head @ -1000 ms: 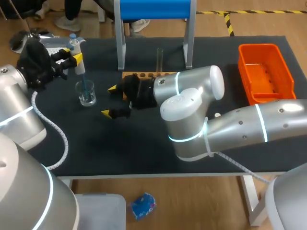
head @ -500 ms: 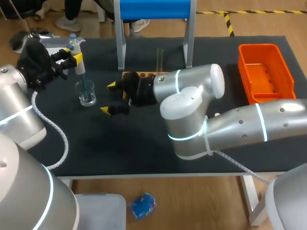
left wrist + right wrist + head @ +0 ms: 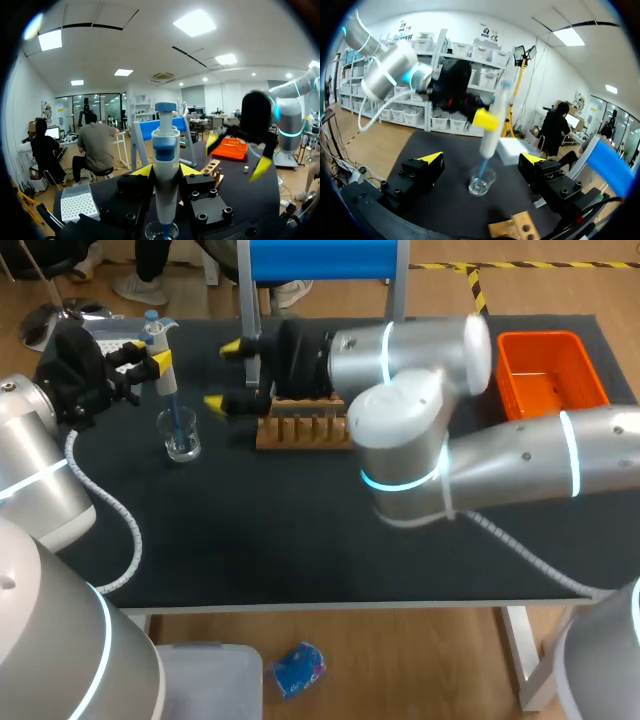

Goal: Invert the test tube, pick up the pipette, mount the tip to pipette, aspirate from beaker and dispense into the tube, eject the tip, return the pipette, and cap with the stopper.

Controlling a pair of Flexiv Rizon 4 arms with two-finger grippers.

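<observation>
Plainly found the pipette upright in the left gripper, near the desk's far left corner, pinched from both sides by the yellow fingertips around its body. Saw its thin blue lower end dipping into the beaker, a clear glass standing on the desk directly underneath, close to the left edge. Noted a little liquid at the bottom of the glass; could not tell whether the end reached it. Spotted a white tip box just behind the left gripper, toward the far left corner. Found the right gripper beside the pipette on the middle side, apart from it, fingers spread wide and holding nothing, pointing toward the beaker. Saw it hanging near the left end of the wooden rack, with the rack sitting near the middle of the far edge, its row of holes facing up. Made out a blue-topped stand behind the rack at the far edge, and an orange bin in the far right corner, well apart from both grippers.
</observation>
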